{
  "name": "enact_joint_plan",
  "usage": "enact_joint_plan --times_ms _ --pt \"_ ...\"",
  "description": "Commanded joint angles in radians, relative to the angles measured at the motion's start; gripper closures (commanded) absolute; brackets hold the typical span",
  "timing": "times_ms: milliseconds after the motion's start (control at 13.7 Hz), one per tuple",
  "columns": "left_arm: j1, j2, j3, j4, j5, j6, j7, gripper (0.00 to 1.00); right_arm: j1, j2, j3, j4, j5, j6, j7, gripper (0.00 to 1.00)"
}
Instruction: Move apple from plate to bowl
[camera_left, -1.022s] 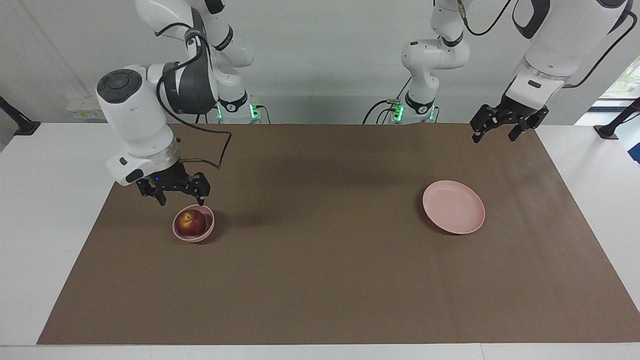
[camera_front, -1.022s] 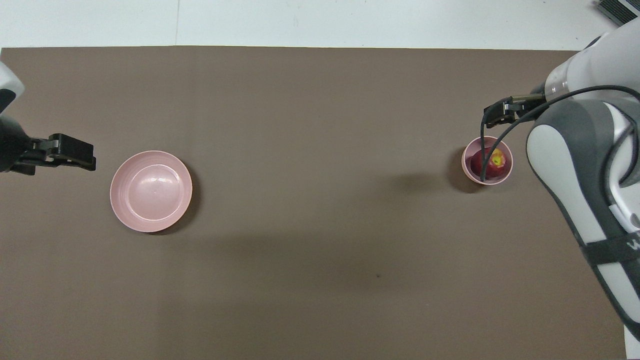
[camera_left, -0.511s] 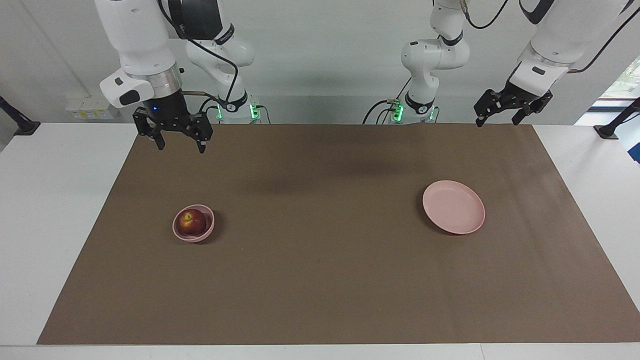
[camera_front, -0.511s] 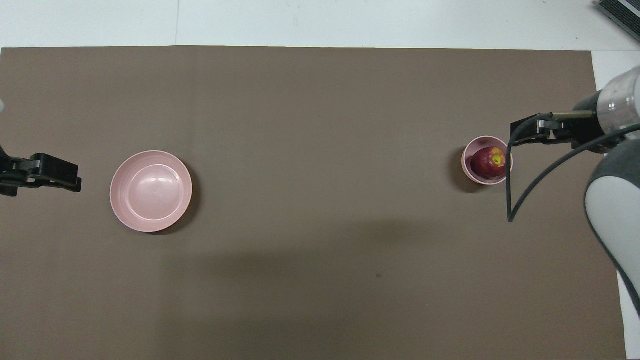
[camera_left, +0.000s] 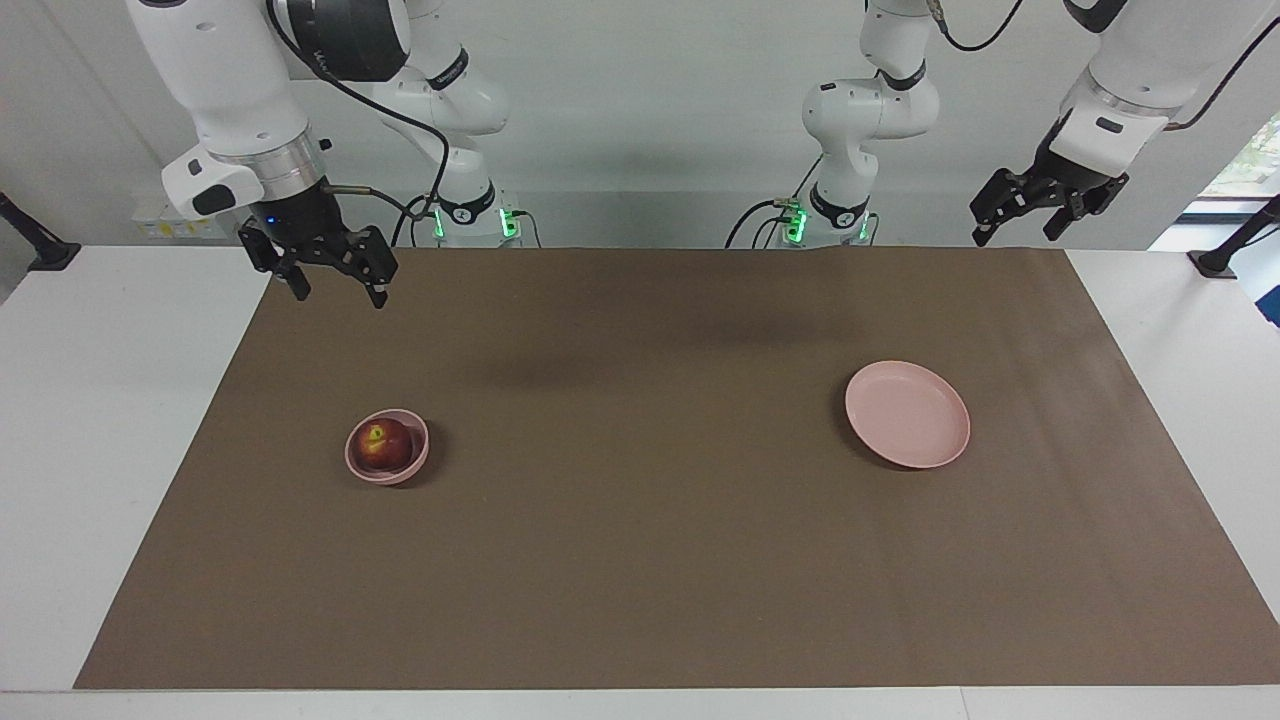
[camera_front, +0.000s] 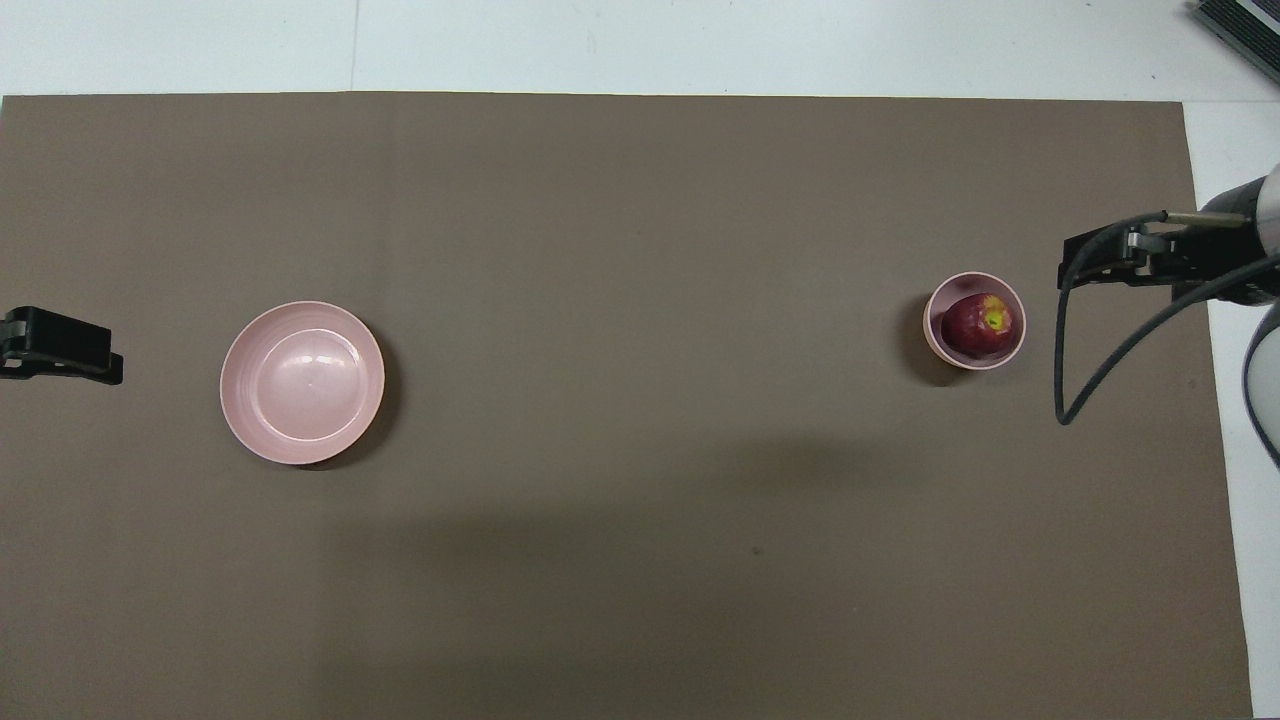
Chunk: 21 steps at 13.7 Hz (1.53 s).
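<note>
Brown matting lay bare along the bench's front edge. Further in, the apple (camera_left: 382, 443) sat in the bowl (camera_left: 414, 461), toward the right arm's end; the plate (camera_left: 908, 414) was empty. So the move looked finished. In the last second the right gripper (camera_left: 330, 278) had risen, open and empty, to high up near the bowl. Left gripper (camera_left: 1040, 207) waited, open, high up near the plate.
</note>
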Motion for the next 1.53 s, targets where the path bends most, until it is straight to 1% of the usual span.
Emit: enact_joint_plan --times_ms 0,292,438,511,584,730,803,876,1022,1460 --pt "0.006 -0.012 -0.003 -0.003 0.007 -0.012 0.003 0.00 -0.010 -0.007 0.005 -0.012 0.028 0.004 -0.001 0.00" --pt "0.005 -0.008 -0.008 -0.001 0.000 -0.015 -0.001 0.00 -0.012 -0.007 0.005 -0.012 0.028 0.004 -0.001 0.00" --pt "-0.033 -0.017 0.016 0.002 0.013 -0.030 -0.012 0.00 -0.012 -0.007 0.007 -0.011 0.028 0.004 -0.001 0.00" --pt "-0.082 -0.016 0.052 0.005 0.015 -0.041 -0.018 0.00 -0.012 -0.007 0.007 -0.011 0.028 0.004 -0.001 0.00" --pt "-0.108 -0.008 0.084 0.015 0.016 -0.082 -0.017 0.00 -0.012 -0.007 0.007 -0.012 0.028 0.004 -0.001 0.00" --pt "-0.101 0.001 0.080 0.064 0.015 -0.128 0.003 0.00 -0.012 -0.007 0.005 -0.011 0.028 0.004 -0.001 0.00" --pt "-0.098 0.003 0.073 0.077 0.009 -0.144 0.044 0.00 -0.012 -0.007 0.007 -0.011 0.028 0.004 -0.001 0.00" --pt "-0.096 0.003 0.073 0.077 0.006 -0.148 0.089 0.00 -0.012 -0.007 0.007 -0.011 0.028 0.004 -0.001 0.00" --pt "-0.116 -0.006 0.073 0.062 0.001 -0.130 0.106 0.00 -0.012 -0.007 0.007 -0.011 0.028 0.004 -0.001 0.00" --pt "-0.067 -0.011 0.092 0.052 -0.005 -0.135 0.097 0.00 -0.012 -0.007 0.007 -0.011 0.028 0.004 -0.001 0.00"
